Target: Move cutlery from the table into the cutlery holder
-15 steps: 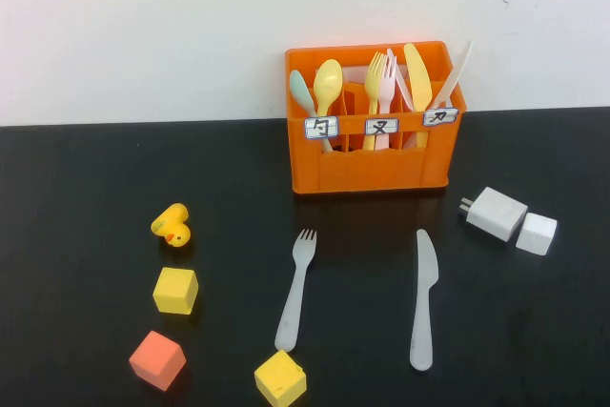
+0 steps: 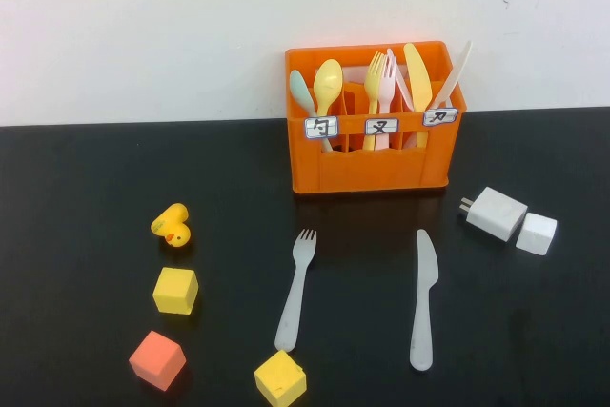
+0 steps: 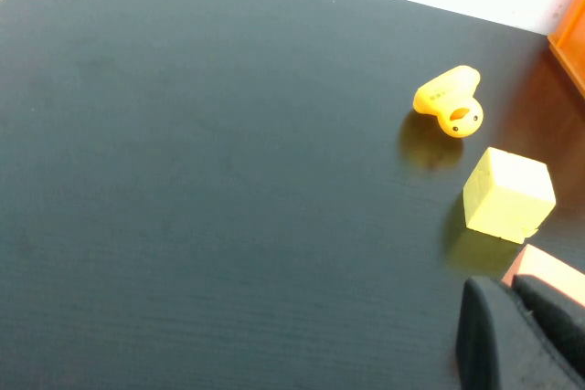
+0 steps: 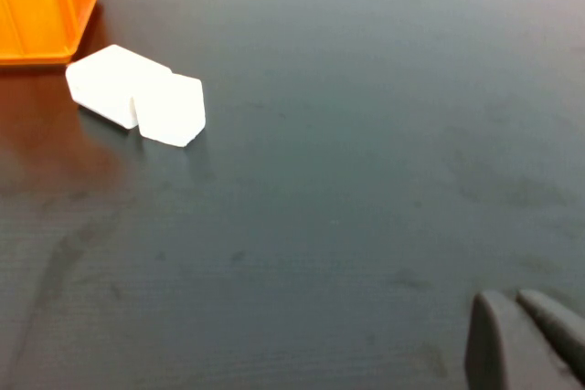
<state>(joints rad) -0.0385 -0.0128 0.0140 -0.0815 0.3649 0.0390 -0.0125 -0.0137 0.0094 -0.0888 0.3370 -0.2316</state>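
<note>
A pale grey fork and a pale grey knife lie side by side on the black table, in front of the orange cutlery holder. The holder has three white labels and holds yellow, mint, pink and white cutlery. Neither arm shows in the high view. My left gripper is shut and empty, well above the table, short of the red cube. My right gripper is shut and empty over bare table, well away from the holder's corner.
A yellow duck, a yellow cube, a red cube and another yellow cube sit at the front left. A white charger and a white cube lie right of the holder.
</note>
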